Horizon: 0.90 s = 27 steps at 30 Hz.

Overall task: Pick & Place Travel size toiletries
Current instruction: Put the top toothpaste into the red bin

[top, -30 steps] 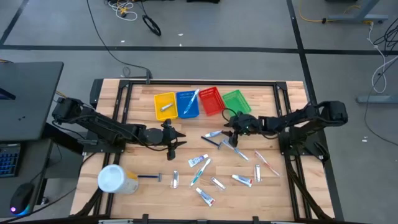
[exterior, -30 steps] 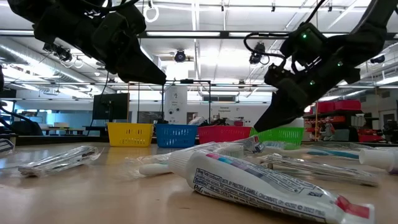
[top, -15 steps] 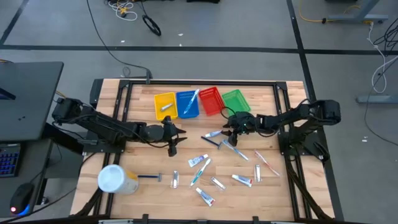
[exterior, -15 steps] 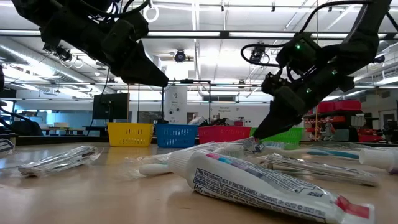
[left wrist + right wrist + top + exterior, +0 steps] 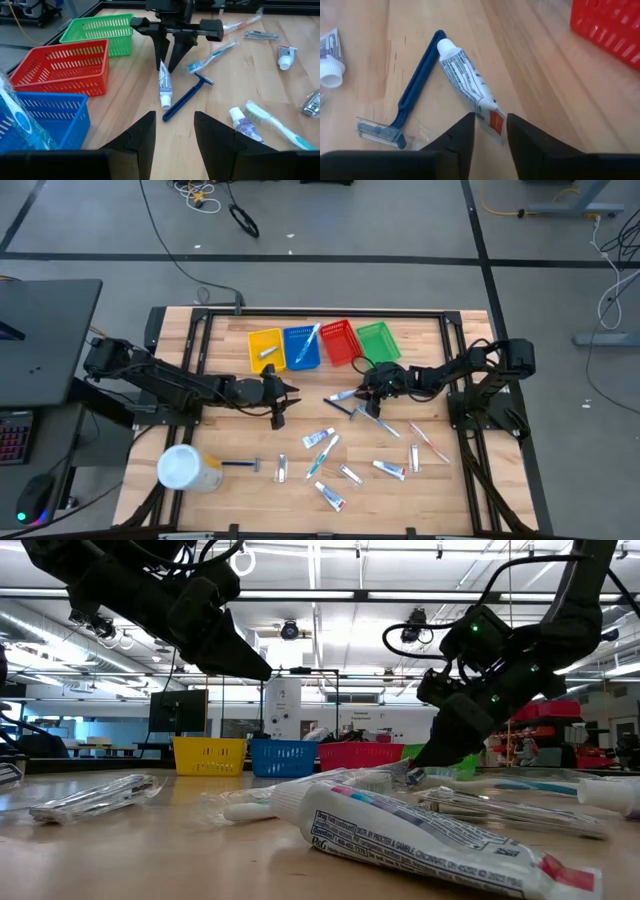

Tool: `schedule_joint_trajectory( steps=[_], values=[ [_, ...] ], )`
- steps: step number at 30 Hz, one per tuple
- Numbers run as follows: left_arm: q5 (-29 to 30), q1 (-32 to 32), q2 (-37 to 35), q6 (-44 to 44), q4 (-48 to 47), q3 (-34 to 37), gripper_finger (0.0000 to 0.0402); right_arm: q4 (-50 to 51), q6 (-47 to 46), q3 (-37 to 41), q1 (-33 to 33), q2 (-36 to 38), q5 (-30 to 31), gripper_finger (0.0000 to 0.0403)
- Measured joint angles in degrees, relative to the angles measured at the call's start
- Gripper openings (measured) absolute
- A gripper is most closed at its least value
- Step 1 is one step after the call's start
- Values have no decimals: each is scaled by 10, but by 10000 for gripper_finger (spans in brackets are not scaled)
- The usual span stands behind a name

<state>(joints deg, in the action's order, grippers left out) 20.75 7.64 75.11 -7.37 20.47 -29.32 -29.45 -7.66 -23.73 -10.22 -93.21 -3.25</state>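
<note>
A small white tube (image 5: pixel 465 75) with a white cap lies flat on the wooden table beside a blue razor (image 5: pixel 415 85). My right gripper (image 5: pixel 490 131) is low over the table's middle (image 5: pixel 362 388), closing on the tube's crimped end. My left gripper (image 5: pixel 280 402) hangs open left of centre, above the table, with nothing between its fingers (image 5: pixel 174 135). More travel size toiletries lie toward the near edge: tubes (image 5: pixel 320 438), a toothbrush (image 5: pixel 318 460) and sachets (image 5: pixel 282 470). My right gripper has the tube's flat crimped end (image 5: pixel 490 119) between its two fingers. The fingers slant down from the table's right side and run along the tube's length. The tube lies flat on the table, its cap end pointing away from the gripper.
Yellow (image 5: pixel 265 348), blue (image 5: pixel 301 347), red (image 5: pixel 340 342) and green (image 5: pixel 379 342) baskets stand in a row at the far edge; the blue one holds a toothbrush. A big white-and-yellow container (image 5: pixel 187 469) lies at the near left.
My right gripper has sunk toward the table, down onto the tube's crimped end. The tube and the razor lie where they were.
</note>
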Motion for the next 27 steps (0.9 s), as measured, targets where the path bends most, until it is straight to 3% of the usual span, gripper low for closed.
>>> schedule_joint_trajectory(
  steps=[13,24,27],
  values=[
    [0,0,0,1,0,0,142,-2,0,0,25,23,2,21],
    [0,0,0,1,0,0,142,1,26,0,62,111,67,2],
    [0,0,0,-6,0,0,142,-8,49,0,69,139,133,2]
  ],
)
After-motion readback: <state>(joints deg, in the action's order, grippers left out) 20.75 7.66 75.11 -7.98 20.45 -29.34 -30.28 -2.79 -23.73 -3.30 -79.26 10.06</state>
